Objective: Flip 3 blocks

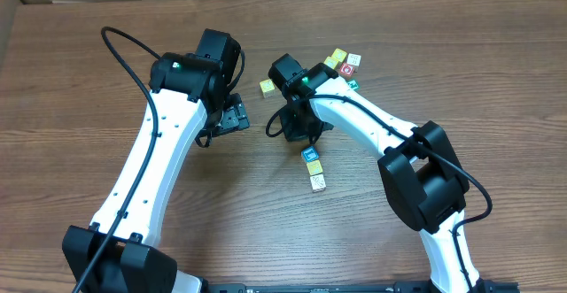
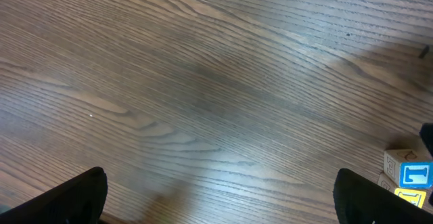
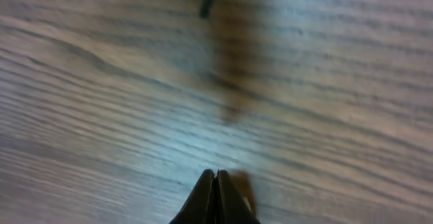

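Two-arm station, seen from above and from both wrists. Nearest the robot's base, two small wooden cubes, one white and one yellow, lie on the brown wood-grain table. Just beyond them, touching the yellow cube, sits a small whitish wooden cube with a teal face, that face turned upward. The yellow and teal-faced cubes reappear at the lower right edge of the left wrist view, where the teal face adjoins a pale patterned side. Just beyond the teal-faced cube, the black right gripper points down at the table. Its wrist view shows the two fingers pressed together to a single point over bare wood, with nothing between them. To its left, the black left gripper hangs over bare table, its fingers spread wide at the two lower corners of its view, with nothing held. Farther off, between the two wrists, a small yellow wooden cube lies alone. Farthest, to the right, a cluster of small cubes shows yellow faces, a red-faced cube and a green-faced cube.
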Motion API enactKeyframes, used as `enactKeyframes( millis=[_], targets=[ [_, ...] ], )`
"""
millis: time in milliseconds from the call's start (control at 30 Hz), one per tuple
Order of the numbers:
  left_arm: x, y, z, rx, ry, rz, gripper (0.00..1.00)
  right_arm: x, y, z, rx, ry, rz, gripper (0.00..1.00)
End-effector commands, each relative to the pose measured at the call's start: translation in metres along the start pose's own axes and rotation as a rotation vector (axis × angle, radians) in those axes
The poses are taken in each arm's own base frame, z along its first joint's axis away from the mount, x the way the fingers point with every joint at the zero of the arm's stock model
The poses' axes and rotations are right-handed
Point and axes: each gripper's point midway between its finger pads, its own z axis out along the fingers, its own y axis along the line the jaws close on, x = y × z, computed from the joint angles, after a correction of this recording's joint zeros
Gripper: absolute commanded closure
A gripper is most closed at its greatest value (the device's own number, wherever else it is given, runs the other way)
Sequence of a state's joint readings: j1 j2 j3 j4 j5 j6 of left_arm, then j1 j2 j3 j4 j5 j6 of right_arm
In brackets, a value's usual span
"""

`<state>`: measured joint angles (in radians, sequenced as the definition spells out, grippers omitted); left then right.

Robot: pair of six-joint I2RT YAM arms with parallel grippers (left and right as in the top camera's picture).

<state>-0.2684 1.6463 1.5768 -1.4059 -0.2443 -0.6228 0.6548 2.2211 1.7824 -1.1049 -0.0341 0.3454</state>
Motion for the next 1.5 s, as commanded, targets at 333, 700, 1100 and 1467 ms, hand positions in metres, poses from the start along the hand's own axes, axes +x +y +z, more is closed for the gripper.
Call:
enactKeyframes(
  millis=[333, 700, 1100, 1467],
  targets=[
    [0.000, 0.000, 0.003, -0.019, -0.002, -0.005, 0.00, 0.020, -0.012, 0.007, 0.037, 0.090, 0.035, 0.96],
    [0.000, 0.000, 0.003, -0.019, -0.002, -0.005, 0.00, 0.027, -0.016, 0.006, 0.060, 0.117, 0.072, 0.96],
    [0.000, 0.000, 0.003, -0.020, -0.002, -0.005, 0.00, 0.025, -0.018, 0.005, 0.065, 0.109, 0.090, 0.96],
    [0.000, 0.000, 0.003, -0.019, -0.002, -0.005, 0.01, 0.034, -0.016, 0.003, 0.051, 0.150, 0.096, 0.96]
  ],
)
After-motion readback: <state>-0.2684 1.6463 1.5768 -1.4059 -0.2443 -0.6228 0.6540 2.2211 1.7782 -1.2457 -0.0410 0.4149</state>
